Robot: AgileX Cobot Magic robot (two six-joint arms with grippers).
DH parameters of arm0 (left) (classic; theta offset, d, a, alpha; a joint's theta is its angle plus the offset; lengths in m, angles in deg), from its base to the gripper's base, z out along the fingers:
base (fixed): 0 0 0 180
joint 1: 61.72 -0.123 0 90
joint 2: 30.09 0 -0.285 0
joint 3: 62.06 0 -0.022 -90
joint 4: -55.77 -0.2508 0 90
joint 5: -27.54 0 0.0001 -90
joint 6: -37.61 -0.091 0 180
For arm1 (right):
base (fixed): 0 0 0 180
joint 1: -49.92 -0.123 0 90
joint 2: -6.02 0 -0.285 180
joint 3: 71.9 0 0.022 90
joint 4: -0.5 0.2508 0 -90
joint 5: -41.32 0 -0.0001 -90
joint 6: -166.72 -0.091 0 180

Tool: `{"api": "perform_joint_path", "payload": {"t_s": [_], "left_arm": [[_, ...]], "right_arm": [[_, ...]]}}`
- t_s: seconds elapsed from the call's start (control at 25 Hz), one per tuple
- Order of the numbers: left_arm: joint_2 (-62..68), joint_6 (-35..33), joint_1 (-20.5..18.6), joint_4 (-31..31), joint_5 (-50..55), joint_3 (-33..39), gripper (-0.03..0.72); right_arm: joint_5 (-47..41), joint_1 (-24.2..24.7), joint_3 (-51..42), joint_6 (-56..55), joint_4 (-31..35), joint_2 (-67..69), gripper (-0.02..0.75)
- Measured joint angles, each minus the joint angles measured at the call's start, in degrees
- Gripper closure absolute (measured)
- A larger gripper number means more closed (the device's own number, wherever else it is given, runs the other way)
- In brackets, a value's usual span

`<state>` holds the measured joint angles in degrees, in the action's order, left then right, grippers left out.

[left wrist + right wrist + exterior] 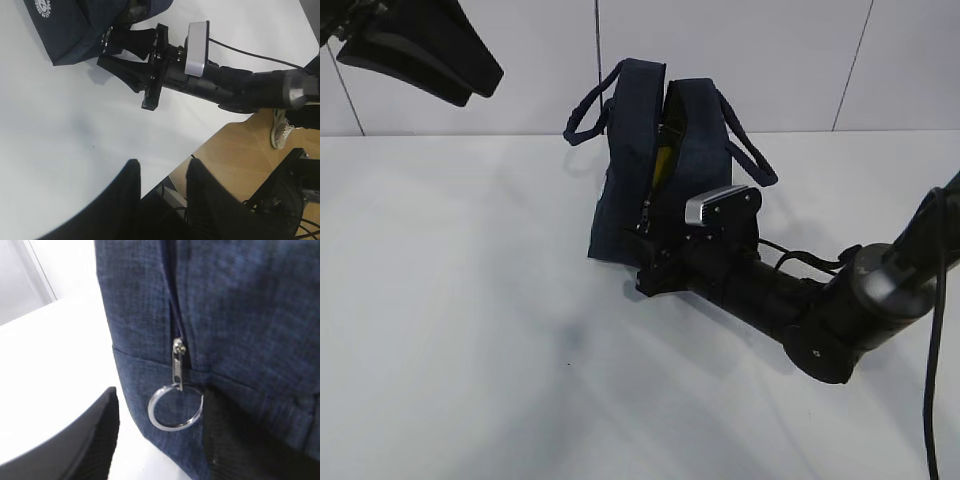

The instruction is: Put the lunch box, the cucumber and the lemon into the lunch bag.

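Plain white bench [470,330] under a pale panelled wall, nothing else going on in the background.

Right claw [160,440] parked at the bottom of the right wrist frame, fingers spread wide with the metal ring pull [176,407] hanging between them, gripping nothing yet. One finger [80,440] lower left, well clear of the ring; the other lower right, just beside it or maybe brushing it, hard to call. Zipper slider [178,351] sitting low on the end wall of the lunch bag [630,190], teeth above it parted.

Bag standing upright in the upper middle of the exterior frame, top gaping, handles flopped to either side. Yellow showing through the gap, most likely the lemon [663,160]. Lunch box and cucumber not visible anywhere, so probably inside already; can't confirm.

Left claw [160,200] along the bottom edge of its own view, fingers apart, empty, hanging high and well off toward the upper left of the exterior frame.

Looks like the zip-up stage. Tips for doing it well: centre the ring between the pads before closing, pinch the flat tab rather than the wire loop if possible, then pull along the zipper line, not away from the fabric. Bag is soft and light, so likely to drag or tip; bracing it with the free claw would help.
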<state>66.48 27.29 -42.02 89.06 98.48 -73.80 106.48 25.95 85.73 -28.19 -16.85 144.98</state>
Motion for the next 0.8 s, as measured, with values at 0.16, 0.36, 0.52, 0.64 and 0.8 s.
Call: {"api": "perform_joint_path", "payload": {"t_s": [0.16, 0.36, 0.52, 0.64, 0.8], "left_arm": [[0.00, 0.00, 0.00, 0.00, 0.00, 0.00, 0.460], [0.00, 0.00, 0.00, 0.12, 0.00, 0.00, 0.460], [0.00, 0.00, 0.00, 0.25, 0.00, 0.00, 0.460], [0.00, 0.00, 0.00, 0.36, 0.00, 0.00, 0.460], [0.00, 0.00, 0.00, 0.36, 0.00, 0.00, 0.460]], "right_arm": [[0.00, 0.00, 0.26, -0.22, -1.16, 0.00, 0.330], [0.00, 0.00, 1.65, -1.15, -5.63, 0.00, 0.330], [-0.12, 0.00, 2.73, -1.38, -4.99, 0.00, 0.330], [-0.12, 0.00, 3.33, -1.50, -4.63, 0.00, 0.332], [-0.45, 0.00, 3.45, -1.62, -4.28, 0.00, 0.409]]}}
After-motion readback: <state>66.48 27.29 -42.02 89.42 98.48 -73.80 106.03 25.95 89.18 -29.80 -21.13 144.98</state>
